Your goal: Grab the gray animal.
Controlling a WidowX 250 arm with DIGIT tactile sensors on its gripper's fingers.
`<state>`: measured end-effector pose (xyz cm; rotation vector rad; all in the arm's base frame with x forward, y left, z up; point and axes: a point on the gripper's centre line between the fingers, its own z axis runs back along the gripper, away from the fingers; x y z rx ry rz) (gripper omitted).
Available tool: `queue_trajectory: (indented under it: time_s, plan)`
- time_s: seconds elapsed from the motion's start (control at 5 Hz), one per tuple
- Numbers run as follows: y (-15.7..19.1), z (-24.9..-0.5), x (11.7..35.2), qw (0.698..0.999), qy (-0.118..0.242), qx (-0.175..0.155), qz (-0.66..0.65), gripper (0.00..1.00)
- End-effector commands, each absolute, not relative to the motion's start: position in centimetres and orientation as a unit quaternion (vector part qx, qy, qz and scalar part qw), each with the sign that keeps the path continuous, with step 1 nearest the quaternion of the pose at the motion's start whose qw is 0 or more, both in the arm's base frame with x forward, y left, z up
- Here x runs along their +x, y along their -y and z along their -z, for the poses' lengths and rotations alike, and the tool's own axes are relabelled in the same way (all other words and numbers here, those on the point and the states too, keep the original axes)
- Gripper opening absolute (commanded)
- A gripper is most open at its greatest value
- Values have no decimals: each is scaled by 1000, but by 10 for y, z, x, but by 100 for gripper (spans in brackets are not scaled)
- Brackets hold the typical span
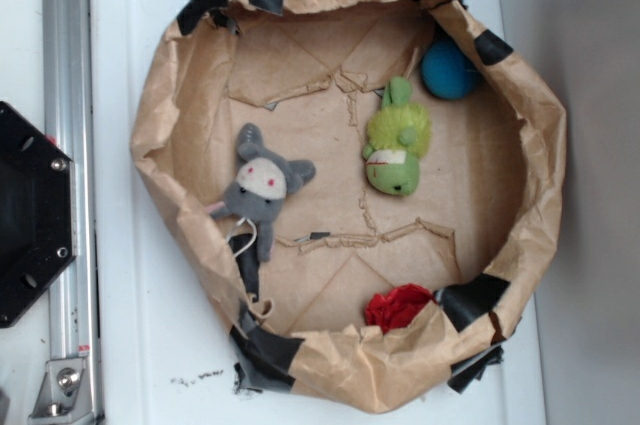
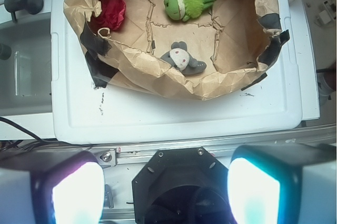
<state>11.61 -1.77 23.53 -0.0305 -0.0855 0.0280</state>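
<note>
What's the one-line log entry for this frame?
gripper: open, nothing held | gray animal: in paper bowl, untouched | green animal: apart from it | phase: pre-approach

gray animal lower half behind paper rim, fingertips blurred, cropped

The gripper appears in the wrist view as two broad, blocky fingers with rounded corners. Each finger has a dark grey to black outer body and a pale inner pad that reads white under glare, fringed with cyan on the right pad and magenta on the left. The exterior view shows the black base plate, an angular, roughly hexagonal panel with a matte finish and small round silver screws set near its corners. In the wrist view the same plate shows similar silver screws along its upper edge and a dark circular recess at its centre.
</note>
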Motion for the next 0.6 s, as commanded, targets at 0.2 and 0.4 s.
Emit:
queue_trajectory:
  time_s: [0.2,0.4]
  plan:
    - [16,-219,166,991,35,3,-127,100]
    - [-1,-187,213,970,-23,-50,-236,100]
